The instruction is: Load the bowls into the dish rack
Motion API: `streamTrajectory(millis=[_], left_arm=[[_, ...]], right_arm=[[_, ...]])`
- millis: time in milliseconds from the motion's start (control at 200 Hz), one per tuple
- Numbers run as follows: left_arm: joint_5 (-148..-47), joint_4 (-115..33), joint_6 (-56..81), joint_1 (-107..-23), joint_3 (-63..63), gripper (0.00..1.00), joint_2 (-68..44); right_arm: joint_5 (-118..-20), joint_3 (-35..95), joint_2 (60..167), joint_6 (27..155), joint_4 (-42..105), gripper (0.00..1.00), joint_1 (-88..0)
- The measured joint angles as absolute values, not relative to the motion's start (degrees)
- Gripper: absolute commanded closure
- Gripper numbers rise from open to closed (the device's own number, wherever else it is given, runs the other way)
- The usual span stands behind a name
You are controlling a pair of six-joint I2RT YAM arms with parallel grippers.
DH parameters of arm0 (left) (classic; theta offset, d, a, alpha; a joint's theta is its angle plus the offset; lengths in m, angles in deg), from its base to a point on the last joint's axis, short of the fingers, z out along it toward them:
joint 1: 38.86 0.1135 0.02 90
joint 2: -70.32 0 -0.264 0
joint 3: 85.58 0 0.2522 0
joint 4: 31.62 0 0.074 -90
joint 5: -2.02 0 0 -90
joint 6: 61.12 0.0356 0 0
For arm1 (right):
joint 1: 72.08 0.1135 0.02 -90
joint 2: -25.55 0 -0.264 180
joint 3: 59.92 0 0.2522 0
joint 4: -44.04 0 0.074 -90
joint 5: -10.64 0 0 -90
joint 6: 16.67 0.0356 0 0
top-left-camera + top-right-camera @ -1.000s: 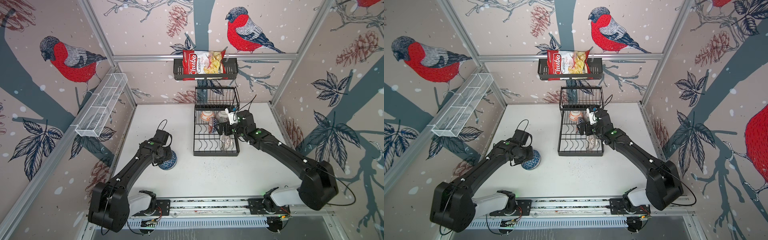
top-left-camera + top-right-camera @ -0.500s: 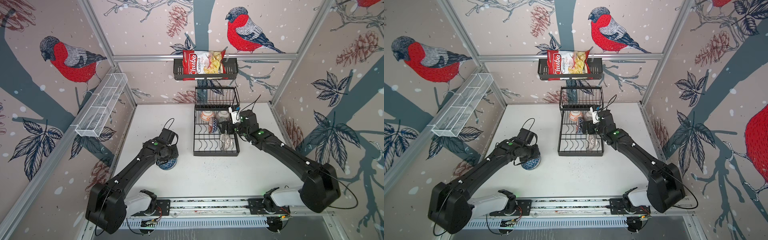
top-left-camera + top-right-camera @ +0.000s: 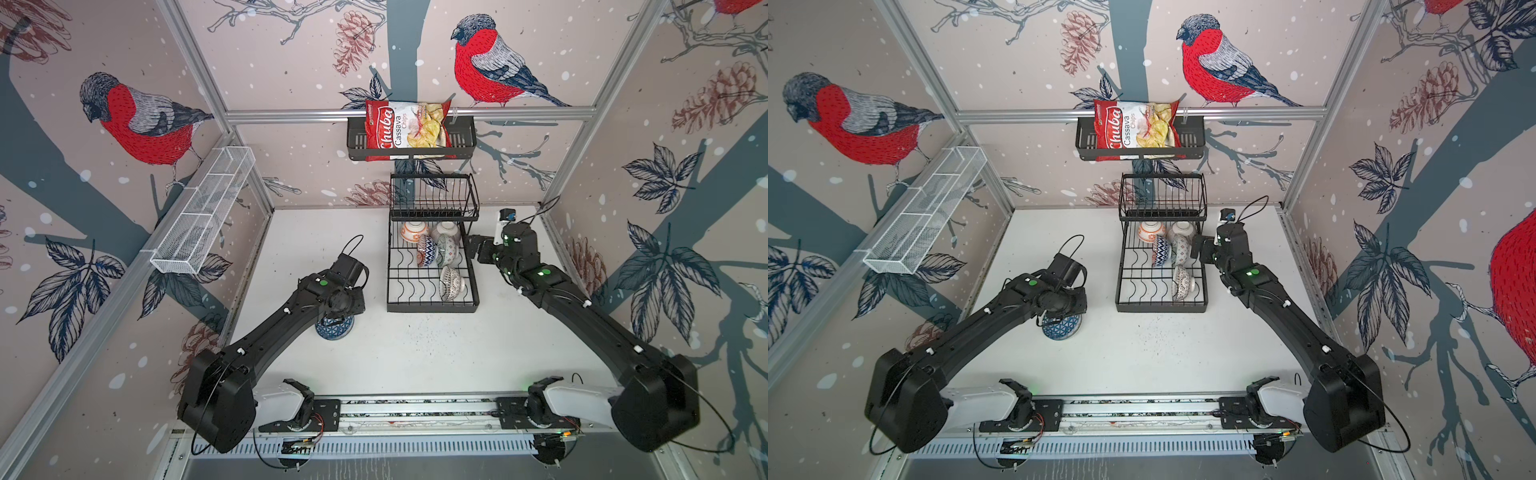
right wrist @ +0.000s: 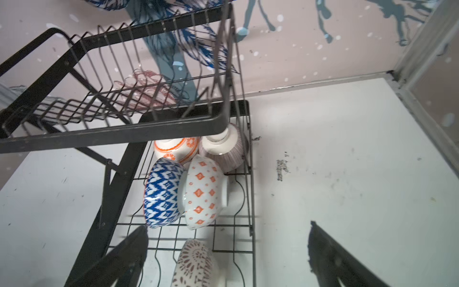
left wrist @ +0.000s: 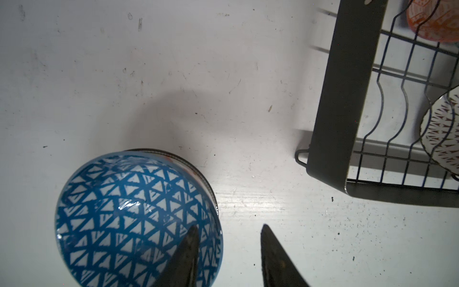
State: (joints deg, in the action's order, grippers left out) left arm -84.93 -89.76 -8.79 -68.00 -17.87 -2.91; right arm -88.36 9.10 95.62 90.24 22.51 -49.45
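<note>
White table (image 3: 415, 365) boxed in by bird-print walls is your workspace. Nearest you, the blue-triangle bowl (image 3: 334, 328) sits on it, well apart from the dish rack (image 3: 432, 306). Your left end effector (image 5: 229, 226) hangs half-open over the bowl, with one finger (image 5: 186, 253) above the bowl and the other above bare table, gripping nothing. You look to be at the pickup. Next, settle the fingers across the bowl's edge, close, then carry it to the free wavy slots on the rack's left.

Farther back, five bowls sit in the lower tier. Your right end effector (image 4: 227, 226) is spread wide and empty just beside the rack's right side.

Only the left wrist view shows a dark rim (image 5: 188, 161) peeking from under the blue bowl, perhaps a second bowl; in both top views the arm hides it. Only the right wrist view shows the loaded patterns clearly: blue zigzag bowl (image 4: 162, 193), orange-diamond bowl (image 4: 202, 193). Farthest, a cassava chips bag (image 3: 405, 131) rests on the wall shelf (image 3: 465, 139).
</note>
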Motion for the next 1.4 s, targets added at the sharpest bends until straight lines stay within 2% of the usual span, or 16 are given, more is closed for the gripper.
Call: streamTrajectory(millis=[630,1401], left_arm=[[-79.99,-93.50,-11.28,-73.18,-15.33,0.58,-9.76],[-75.77,-95.92,-11.65,-73.97,-14.26,0.72,-13.78]], right_arm=[[-86.34,8.25,96.86,91.44,23.25,0.00,-50.52],[-82.63,8.36,97.06,91.47,23.21,0.00,-50.87]])
